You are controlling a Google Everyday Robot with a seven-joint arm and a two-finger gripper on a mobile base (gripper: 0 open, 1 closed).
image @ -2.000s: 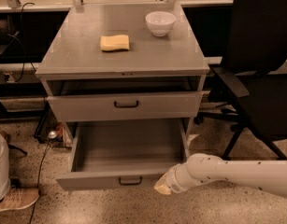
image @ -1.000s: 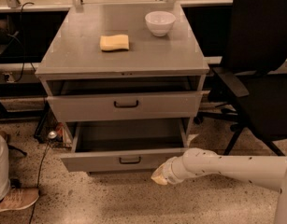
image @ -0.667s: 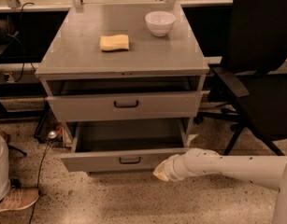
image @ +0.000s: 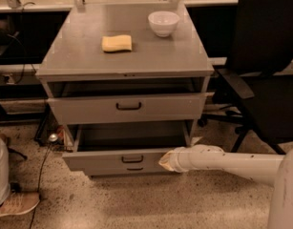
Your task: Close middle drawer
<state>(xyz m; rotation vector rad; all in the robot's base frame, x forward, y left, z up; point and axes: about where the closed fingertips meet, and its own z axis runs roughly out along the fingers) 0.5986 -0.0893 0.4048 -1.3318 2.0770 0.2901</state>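
The middle drawer (image: 103, 161) is the low grey front panel with a small dark handle (image: 132, 159), under the tall upper drawer. It stands partly open, and its dark tray interior (image: 131, 137) shows behind the panel. My gripper (image: 166, 162) is at the end of the white arm (image: 222, 165) reaching in from the right. It rests against the right end of the middle drawer's front panel. A narrower front with its own handle (image: 135, 169) shows just below.
The upper drawer (image: 88, 109) is slightly pulled out. A yellow sponge (image: 117, 43) and a white bowl (image: 163, 23) sit on the cabinet top. A black office chair (image: 265, 70) stands close on the right. A shoe (image: 15, 204) and cables (image: 43, 161) lie on the floor at left.
The middle drawer has slid back into the cabinet from far out to partly open. My gripper has moved with its front panel toward the cabinet.
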